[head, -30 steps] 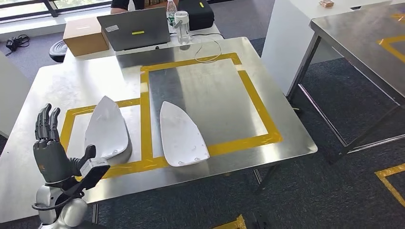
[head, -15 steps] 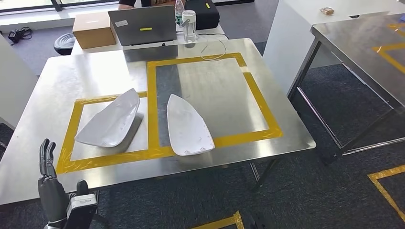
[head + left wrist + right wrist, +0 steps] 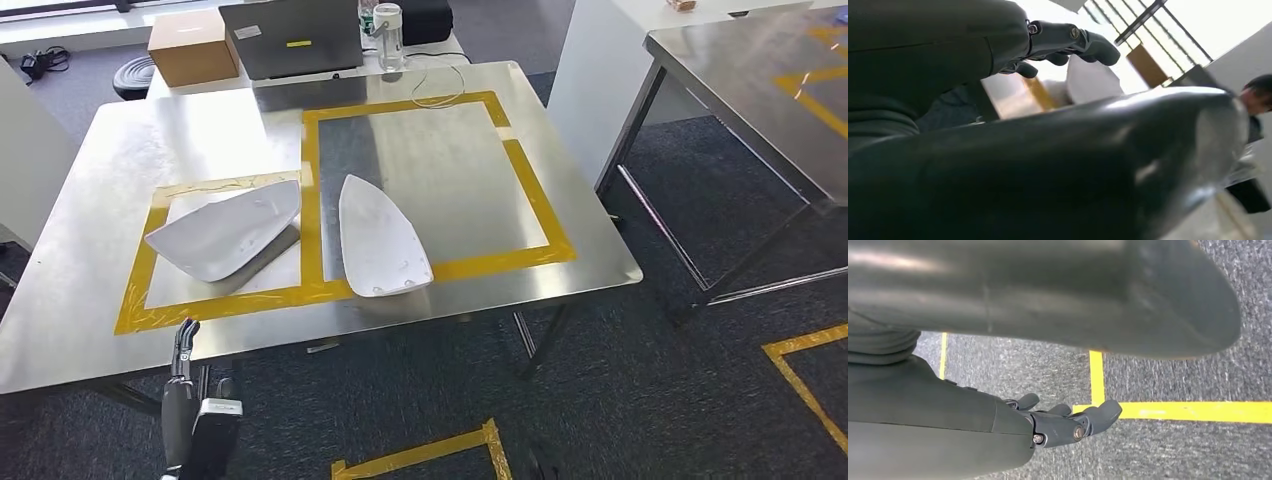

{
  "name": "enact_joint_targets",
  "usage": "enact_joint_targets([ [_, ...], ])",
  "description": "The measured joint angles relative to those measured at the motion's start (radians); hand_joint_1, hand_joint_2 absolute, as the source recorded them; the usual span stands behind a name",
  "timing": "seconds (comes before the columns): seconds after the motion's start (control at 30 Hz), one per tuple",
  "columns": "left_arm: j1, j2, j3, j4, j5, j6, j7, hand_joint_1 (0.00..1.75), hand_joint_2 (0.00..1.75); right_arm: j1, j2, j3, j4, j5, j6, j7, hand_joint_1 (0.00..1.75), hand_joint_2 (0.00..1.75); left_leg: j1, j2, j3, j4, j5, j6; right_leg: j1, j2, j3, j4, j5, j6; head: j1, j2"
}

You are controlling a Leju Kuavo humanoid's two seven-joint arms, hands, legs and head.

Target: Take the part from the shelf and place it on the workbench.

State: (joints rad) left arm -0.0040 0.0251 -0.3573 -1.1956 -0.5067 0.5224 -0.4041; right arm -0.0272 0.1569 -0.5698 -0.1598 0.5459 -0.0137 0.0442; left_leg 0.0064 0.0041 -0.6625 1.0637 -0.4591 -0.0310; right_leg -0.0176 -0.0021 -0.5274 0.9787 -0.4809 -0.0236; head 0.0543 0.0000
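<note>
Two white shell-shaped parts lie on the steel workbench (image 3: 120, 150). One part (image 3: 225, 228) sits in the small yellow-taped box, tip pointing right. The other part (image 3: 380, 236) lies just inside the large taped square. My left hand (image 3: 190, 410) hangs below the bench's front edge, fingers straight, holding nothing. In the left wrist view the left hand (image 3: 1038, 160) has its fingers (image 3: 1068, 40) stretched out toward a white part (image 3: 1093, 80). My right hand (image 3: 973, 410) hangs over the carpet with loosely bent fingers (image 3: 1073, 427) and nothing in it.
At the bench's far edge stand a laptop (image 3: 290, 38), a cardboard box (image 3: 186, 45) and a bottle (image 3: 386, 34). A second steel table (image 3: 760, 70) stands to the right across a carpeted gap. Yellow tape (image 3: 420, 455) marks the floor. A person (image 3: 1255, 95) is beyond the bench.
My left hand has dropped from beside the left part to below the bench's front edge. The left part now lies turned, tip to the right. The camera has also shifted.
</note>
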Motion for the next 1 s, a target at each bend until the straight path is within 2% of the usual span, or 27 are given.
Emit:
enact_joint_targets([
  [0.07,-0.029,-0.011,0.000,0.131,0.046,-0.014,-0.018,0.00,0.00,-0.004,-0.001,0.000,0.000,0.005,0.003,-0.005,0.00,0.00,0.005,-0.002,-0.032,0.120,-0.085,-0.009,0.000,-0.003,-0.017,0.003,0.013,-0.006,0.001,0.000],
  [0.1,-0.045,-0.017,0.001,0.203,0.067,-0.017,-0.035,0.00,0.00,-0.005,-0.001,0.001,0.000,0.008,0.003,-0.005,0.00,0.00,0.007,-0.002,-0.042,0.178,-0.112,-0.014,0.000,-0.003,-0.027,0.007,0.017,-0.005,0.001,0.000],
  [0.13,-0.060,-0.024,0.003,0.277,0.086,-0.017,-0.050,0.00,0.00,-0.005,-0.001,0.001,0.000,0.011,0.004,-0.004,0.00,0.00,0.010,-0.002,-0.040,0.210,-0.120,-0.018,-0.002,-0.004,-0.038,0.013,0.021,-0.003,0.001,0.000],
  [0.17,-0.074,-0.031,0.006,0.351,0.100,-0.019,-0.056,0.00,0.00,-0.006,-0.001,0.001,0.000,0.013,0.005,-0.004,0.00,0.00,0.013,-0.002,-0.022,0.208,-0.108,-0.021,-0.004,-0.004,-0.048,0.020,0.024,0.000,0.001,0.000],
  [0.23,-0.099,-0.044,0.015,0.487,0.118,-0.028,-0.036,0.00,0.00,-0.006,-0.001,0.001,0.000,0.015,0.006,-0.005,0.00,0.00,0.020,-0.002,0.059,0.103,-0.071,-0.029,-0.010,-0.003,-0.071,0.039,0.028,0.008,0.001,0.000],
  [0.27,-0.109,-0.050,0.020,0.545,0.124,-0.037,-0.020,0.00,0.00,-0.007,-0.001,0.001,0.000,0.016,0.006,-0.005,0.00,0.00,0.019,-0.005,0.100,0.043,-0.065,-0.030,-0.011,-0.001,-0.081,0.049,0.030,0.013,0.000,0.000],
  [0.3,-0.117,-0.055,0.026,0.601,0.133,-0.047,-0.004,0.00,0.00,-0.006,-0.002,0.001,0.000,0.017,0.007,-0.005,0.00,0.00,0.018,-0.007,0.126,0.000,-0.065,-0.027,-0.011,0.000,-0.089,0.056,0.033,0.020,0.000,0.000],
  [0.37,-0.124,-0.060,0.040,0.693,0.152,-0.069,0.021,0.00,0.00,-0.006,-0.002,0.001,0.000,0.019,0.010,-0.003,0.00,0.00,0.013,-0.012,0.133,-0.019,-0.070,-0.013,-0.008,0.003,-0.097,0.059,0.045,0.035,0.002,0.000],
  [0.43,-0.123,-0.061,0.055,0.767,0.170,-0.087,0.048,0.00,0.00,-0.002,-0.002,0.001,0.000,0.019,0.013,0.000,0.00,0.00,0.013,-0.010,0.116,-0.017,-0.057,0.008,-0.010,0.006,-0.105,0.062,0.049,0.048,0.003,0.000],
  [0.47,-0.123,-0.061,0.064,0.796,0.180,-0.094,0.061,0.00,0.00,0.000,-0.002,0.001,0.000,0.019,0.014,0.000,0.00,0.00,0.013,-0.008,0.107,-0.018,-0.048,0.021,-0.011,0.005,-0.112,0.076,0.029,0.051,0.004,0.000],
  [0.5,-0.121,-0.061,0.073,0.821,0.191,-0.100,0.071,0.00,0.00,0.001,-0.002,0.001,0.000,0.018,0.014,0.000,0.00,0.00,0.013,-0.006,0.095,-0.019,-0.038,0.033,-0.012,0.005,-0.124,0.109,-0.008,0.054,0.005,0.000],
  [0.53,-0.120,-0.061,0.083,0.841,0.198,-0.103,0.078,0.00,0.00,0.001,-0.002,0.001,0.000,0.018,0.015,0.000,0.00,0.00,0.012,-0.004,0.086,-0.019,-0.028,0.041,-0.011,0.004,-0.139,0.159,-0.058,0.055,0.007,0.000],
  [0.57,-0.119,-0.061,0.092,0.859,0.204,-0.105,0.084,0.00,0.00,0.001,-0.002,0.001,0.000,0.017,0.016,0.001,0.00,0.00,0.009,-0.003,0.072,-0.019,-0.017,0.047,-0.009,0.004,-0.154,0.221,-0.106,0.055,0.008,0.000],
  [0.6,-0.117,-0.061,0.100,0.875,0.207,-0.106,0.091,0.00,0.00,0.001,-0.002,0.001,0.000,0.017,0.017,0.002,0.00,0.00,0.006,-0.001,0.057,-0.018,-0.006,0.050,-0.007,0.004,-0.164,0.281,-0.139,0.055,0.008,0.000],
  [0.63,-0.115,-0.061,0.107,0.890,0.207,-0.105,0.104,0.00,0.00,0.001,-0.002,0.001,0.000,0.016,0.017,0.004,0.00,0.00,0.002,0.000,0.042,-0.017,0.006,0.052,-0.005,0.004,-0.162,0.321,-0.149,0.052,0.008,0.000],
  [0.67,-0.115,-0.061,0.113,0.904,0.207,-0.105,0.121,0.00,0.00,0.001,-0.002,0.001,0.000,0.016,0.016,0.007,0.00,0.00,-0.001,0.001,0.026,-0.016,0.018,0.053,-0.002,0.004,-0.147,0.331,-0.138,0.048,0.009,0.000],
  [0.7,-0.114,-0.061,0.118,0.916,0.206,-0.106,0.142,0.00,0.00,0.000,-0.002,0.001,0.000,0.016,0.016,0.009,0.00,0.00,-0.004,0.001,0.011,-0.016,0.030,0.053,0.002,0.004,-0.112,0.306,-0.112,0.040,0.009,0.000],
  [0.73,-0.114,-0.060,0.121,0.927,0.204,-0.107,0.163,0.00,0.00,-0.001,-0.002,0.001,0.000,0.016,0.017,0.009,0.00,0.00,-0.007,0.001,-0.003,-0.015,0.043,0.052,0.008,0.004,-0.062,0.250,-0.087,0.031,0.009,0.000],
  [0.77,-0.114,-0.060,0.124,0.936,0.202,-0.113,0.186,0.00,0.00,-0.004,-0.003,0.001,0.000,0.016,0.018,0.009,0.00,0.00,-0.009,0.001,-0.015,-0.015,0.055,0.050,0.014,0.004,-0.006,0.174,-0.082,0.019,0.009,0.000],
  [0.8,-0.113,-0.058,0.125,0.944,0.200,-0.122,0.215,0.00,0.00,-0.006,-0.004,0.001,-0.001,0.017,0.020,0.006,0.00,0.00,-0.010,0.001,-0.022,-0.017,0.067,0.046,0.020,0.003,0.041,0.107,-0.085,0.012,0.008,0.000],
  [0.83,-0.113,-0.055,0.126,0.952,0.199,-0.136,0.252,0.00,0.00,-0.008,-0.004,0.001,-0.001,0.017,0.021,0.003,0.00,0.00,-0.009,0.001,-0.024,-0.020,0.079,0.041,0.026,0.003,0.069,0.058,-0.093,0.007,0.009,0.000],
  [0.87,-0.111,-0.052,0.126,0.960,0.197,-0.155,0.297,0.00,0.00,-0.010,-0.005,0.001,-0.002,0.018,0.024,-0.001,0.00,0.00,-0.008,0.001,-0.023,-0.026,0.092,0.034,0.031,0.003,0.079,0.031,-0.099,0.004,0.011,0.000],
  [0.93,-0.108,-0.046,0.127,0.970,0.195,-0.180,0.358,0.00,0.00,-0.010,-0.005,0.001,-0.002,0.019,0.027,-0.006,0.00,0.00,-0.004,0.002,-0.020,-0.036,0.109,0.025,0.035,0.005,0.072,0.025,-0.087,0.002,0.014,0.000],
  [1.0,-0.106,-0.044,0.127,0.972,0.195,-0.186,0.374,0.00,0.00,-0.010,-0.005,0.001,-0.002,0.019,0.028,-0.006,0.00,0.00,-0.003,0.002,-0.020,-0.039,0.114,0.023,0.036,0.005,0.069,0.026,-0.084,0.000,0.014,0.000],
])
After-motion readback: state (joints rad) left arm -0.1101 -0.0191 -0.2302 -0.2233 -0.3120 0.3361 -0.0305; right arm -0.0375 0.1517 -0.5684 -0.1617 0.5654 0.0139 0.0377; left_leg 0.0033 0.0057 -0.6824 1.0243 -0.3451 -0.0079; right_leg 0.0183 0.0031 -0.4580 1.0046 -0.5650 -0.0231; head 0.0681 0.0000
